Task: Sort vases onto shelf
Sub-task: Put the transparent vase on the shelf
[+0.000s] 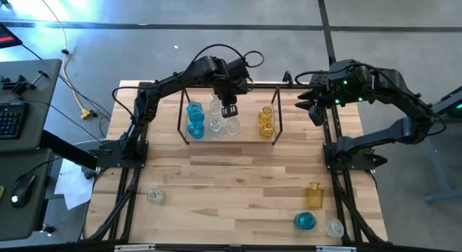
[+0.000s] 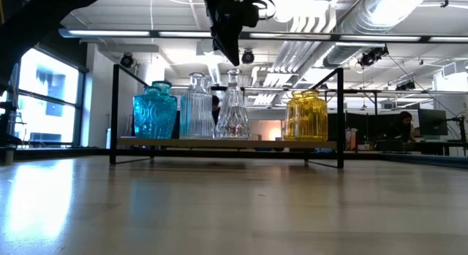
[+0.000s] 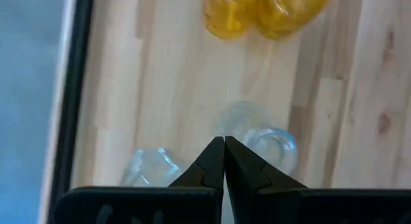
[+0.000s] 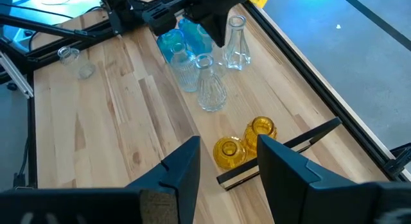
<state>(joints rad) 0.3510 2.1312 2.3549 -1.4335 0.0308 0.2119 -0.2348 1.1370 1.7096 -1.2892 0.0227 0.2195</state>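
Note:
The black-rod shelf [image 1: 278,111] stands at the table's far middle; its wood floor [image 2: 227,143] shows in the low view. On it stand two blue vases [image 1: 194,119], three clear vases [image 1: 216,126] and two amber-yellow vases [image 1: 266,122]. My left gripper [image 1: 229,107] is shut and empty. It hangs just above the clear vase [image 2: 232,109] nearest the yellow ones and is clear of its neck. In the left wrist view its tips [image 3: 223,142] point down over two clear vases [image 3: 270,144]. My right gripper [image 4: 228,160] is open and empty, right of the shelf [image 1: 314,104].
Loose vases stand on the table: a clear one [image 1: 154,196] at the near left, and an amber one [image 1: 314,195], a blue one [image 1: 305,221] and a clear one [image 1: 333,227] at the near right. The black frame [image 1: 333,136] edges the table. Bare wood lies in the middle.

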